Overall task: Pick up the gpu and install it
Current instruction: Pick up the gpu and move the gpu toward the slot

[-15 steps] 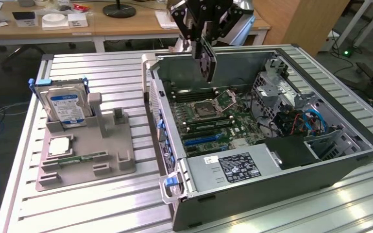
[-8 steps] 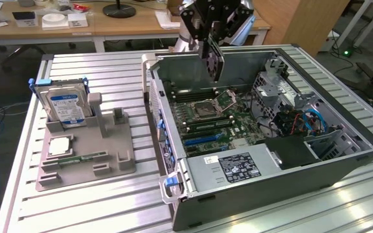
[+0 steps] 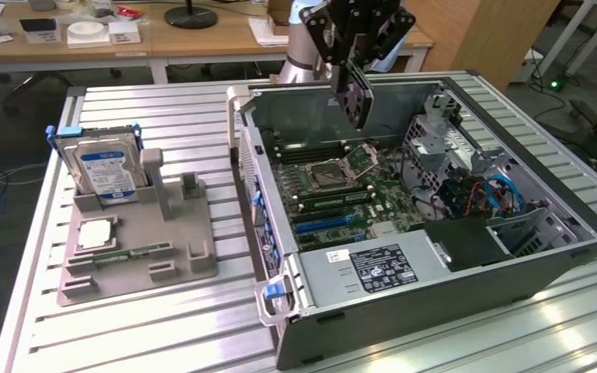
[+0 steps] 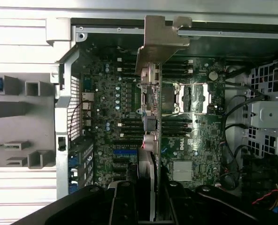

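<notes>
The claw (image 3: 353, 56) is clamping the gpu (image 3: 354, 97) by its upper edge. The card is hanging on edge directly beneath the fingers, above the open computer case (image 3: 547, 256) and well clear of the motherboard (image 3: 350, 194) lying further below. The danger, as I read it, is alignment: the card is dangling from a narrow pinch, so any twist in that grip could bring its edge down crooked onto the blue slots (image 3: 325, 225) and jam or scrape the board instead of seating. The pale metal bracket (image 4: 160, 42) is another worry, because it could be catching on the case's wall on the way down. The memory sticks and the processor socket (image 4: 190, 98) are sitting right under the claw's line of travel, so a descent that drifts off would be striking them. A slip in the grip would be dropping the card straight onto the board. As for the pose, the arm is reaching in over the case's rim with the wrist pointing straight down. From the wrist view, the dark fingers (image 4: 122, 201) are flanking the card on both sides while it runs away from the claw toward the board.
</notes>
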Controlling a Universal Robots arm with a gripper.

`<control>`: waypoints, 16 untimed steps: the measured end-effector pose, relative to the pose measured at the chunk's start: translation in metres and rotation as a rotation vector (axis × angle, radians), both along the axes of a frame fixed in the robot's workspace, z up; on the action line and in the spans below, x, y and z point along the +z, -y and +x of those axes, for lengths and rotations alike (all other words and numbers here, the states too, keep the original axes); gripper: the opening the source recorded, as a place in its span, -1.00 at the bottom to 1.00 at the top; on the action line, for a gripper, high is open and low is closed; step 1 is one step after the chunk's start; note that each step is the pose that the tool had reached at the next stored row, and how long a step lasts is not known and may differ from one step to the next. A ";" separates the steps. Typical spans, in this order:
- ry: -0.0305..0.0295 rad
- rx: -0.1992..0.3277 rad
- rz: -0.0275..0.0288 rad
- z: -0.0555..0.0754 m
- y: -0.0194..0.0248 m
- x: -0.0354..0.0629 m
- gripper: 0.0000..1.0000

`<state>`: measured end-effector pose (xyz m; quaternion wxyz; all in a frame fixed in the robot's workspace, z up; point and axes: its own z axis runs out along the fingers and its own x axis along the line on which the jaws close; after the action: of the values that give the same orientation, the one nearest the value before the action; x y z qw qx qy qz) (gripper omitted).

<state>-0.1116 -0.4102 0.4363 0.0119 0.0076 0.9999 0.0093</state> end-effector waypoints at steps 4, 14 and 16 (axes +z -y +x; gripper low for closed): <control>0.0000 0.000 0.0000 0.008 0.0000 -0.0001 -0.46; 0.0000 0.000 0.0000 0.024 0.0000 -0.0004 -0.46; 0.0000 0.000 0.0000 0.028 0.0000 -0.0005 -0.46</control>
<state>-0.0838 -0.4102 0.4359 0.0119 0.0077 0.9999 0.0093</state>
